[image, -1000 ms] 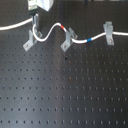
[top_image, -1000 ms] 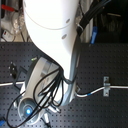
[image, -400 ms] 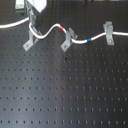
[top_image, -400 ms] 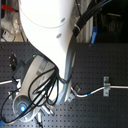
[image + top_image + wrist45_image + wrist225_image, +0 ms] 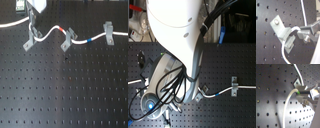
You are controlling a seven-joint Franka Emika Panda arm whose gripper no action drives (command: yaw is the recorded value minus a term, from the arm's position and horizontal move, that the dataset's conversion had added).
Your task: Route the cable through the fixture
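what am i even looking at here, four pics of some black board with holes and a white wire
It is one robot arm working over a black perforated board. Two pictures come from cameras standing off the arm; the two close-ups come from cameras riding on its gripper. A white cable with a red band and a blue band runs across the board through three small grey brackets. The gripper pinches the cable right beside the bracket at the first exterior view's left, apparently seating it there.

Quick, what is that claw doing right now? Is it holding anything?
Gripper: closed on the white cable, right at the grey fixture in the first wrist view.
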